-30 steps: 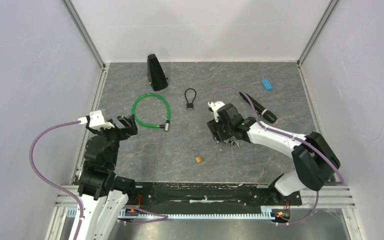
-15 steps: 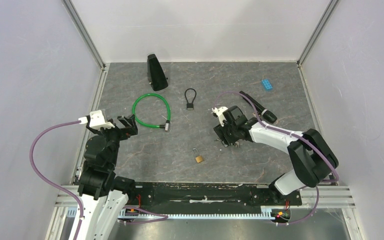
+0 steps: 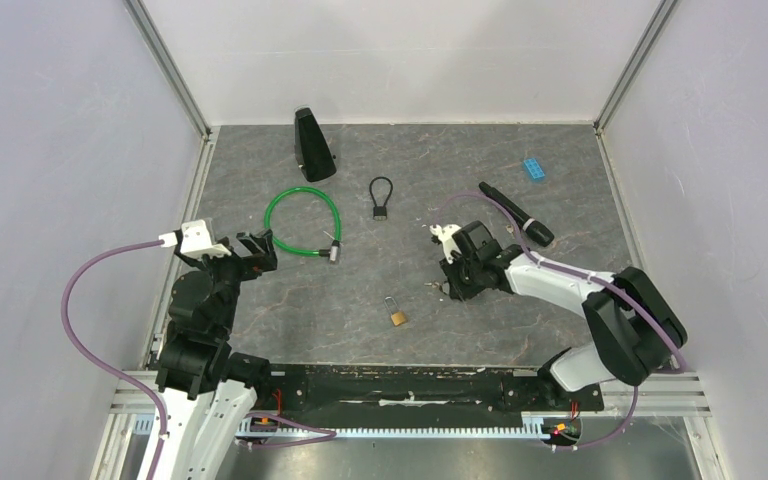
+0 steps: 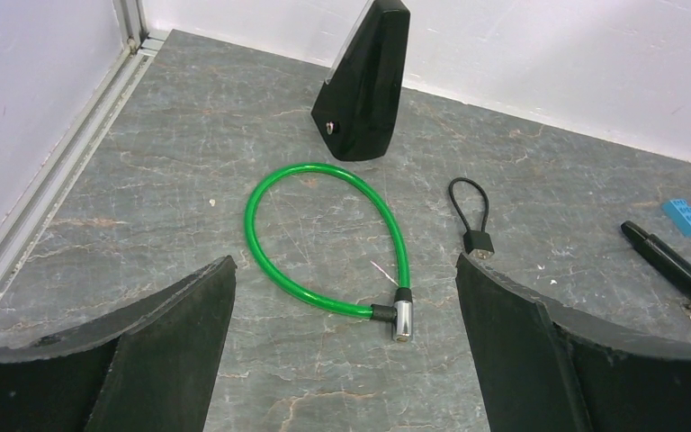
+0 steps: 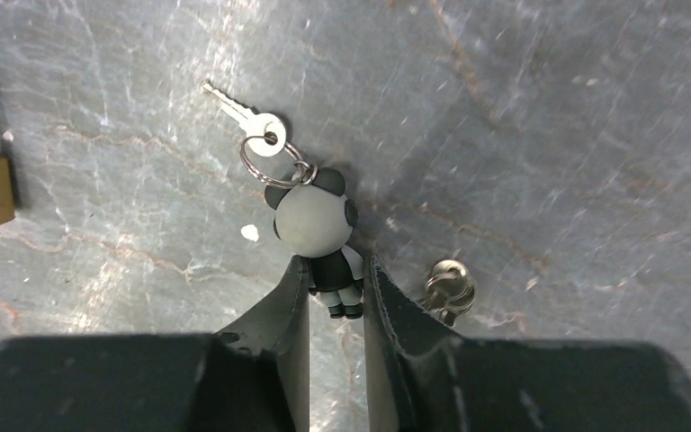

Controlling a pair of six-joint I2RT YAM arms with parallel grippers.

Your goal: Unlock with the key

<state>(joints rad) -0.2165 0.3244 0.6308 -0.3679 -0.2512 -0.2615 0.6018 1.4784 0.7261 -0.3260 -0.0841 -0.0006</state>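
Right gripper pinches the panda charm by its legs. A ring ties the charm to the key, which lies flat just right of the table's centre. The padlock lies near, toward the near edge. The step looks like securing the key; next it must be lifted and aimed at the keyhole. Only the right wrist view shows the pinch, and only the top view shows both arms. Left gripper hangs spread by the left edge.

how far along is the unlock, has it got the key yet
Early stage. In hand: the right gripper is clamped on the panda keychain, its key lying on the table. Nothing unlocked yet: the brass padlock sits untouched nearby. Remaining: lift, insert, turn. The left gripper is open, idle.
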